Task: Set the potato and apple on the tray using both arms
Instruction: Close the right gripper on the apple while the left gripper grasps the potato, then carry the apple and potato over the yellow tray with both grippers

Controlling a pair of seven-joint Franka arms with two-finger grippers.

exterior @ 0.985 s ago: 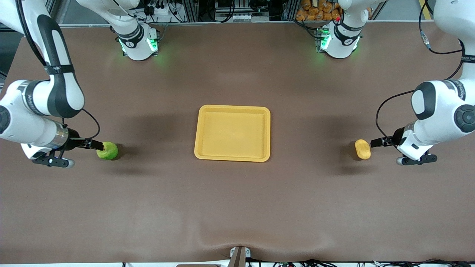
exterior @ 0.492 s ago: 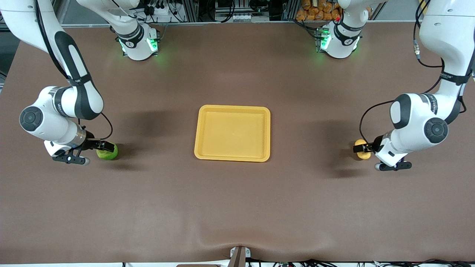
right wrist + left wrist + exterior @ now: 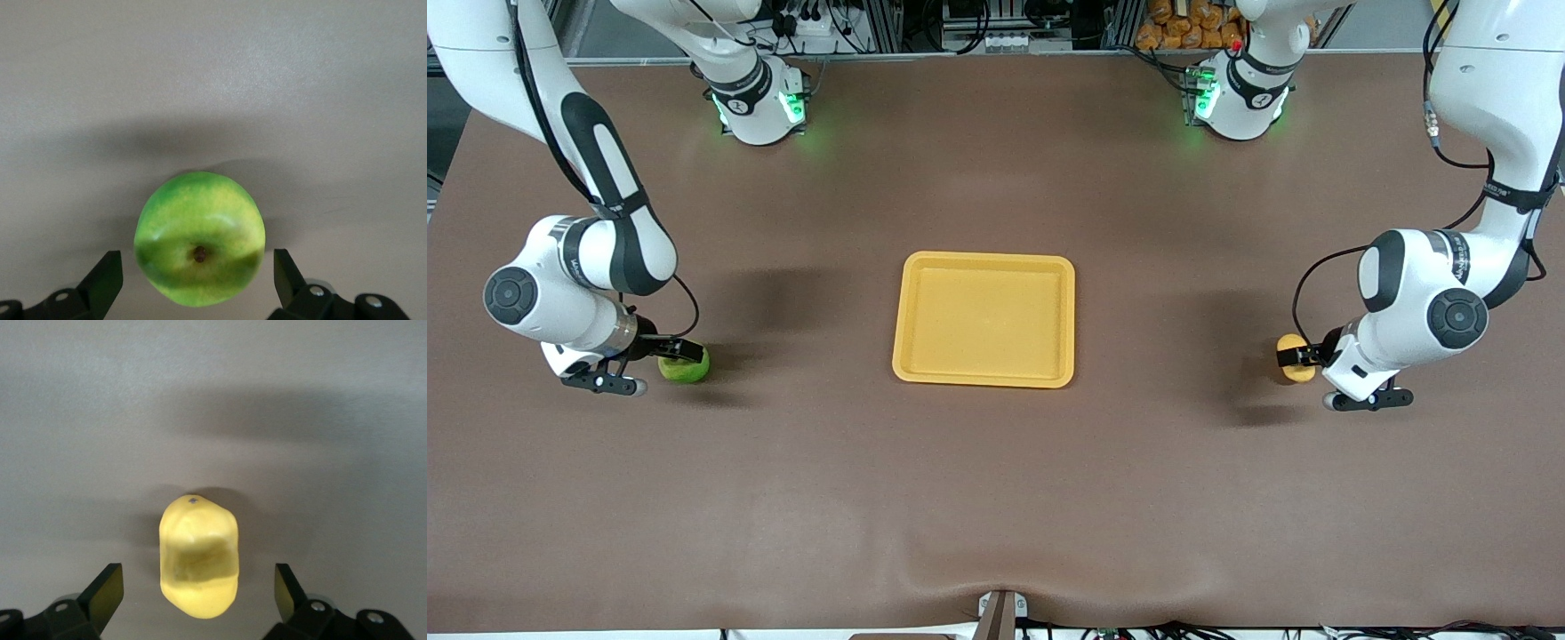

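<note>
The yellow tray [image 3: 911, 313] lies empty at the table's middle. The green apple [image 3: 687, 369] rests on the table toward the right arm's end; in the right wrist view the apple [image 3: 199, 238] sits between the open fingers of my right gripper [image 3: 198, 280], with gaps on both sides. The yellow potato [image 3: 1291, 343] rests on the table toward the left arm's end; in the left wrist view the potato [image 3: 199, 555] lies between the open fingers of my left gripper [image 3: 199, 595], untouched. In the front view my right gripper [image 3: 677, 350] and left gripper [image 3: 1296, 356] are low over their objects.
The brown table cloth [image 3: 996, 498] runs wide around the tray. The two arm bases [image 3: 756, 102] stand along the table edge farthest from the front camera. A small bracket [image 3: 1000, 613] sits at the nearest edge.
Both grippers have moved in from the table ends over their objects: the right one over the apple, the left one over the potato. Apple, potato and tray have not moved.
</note>
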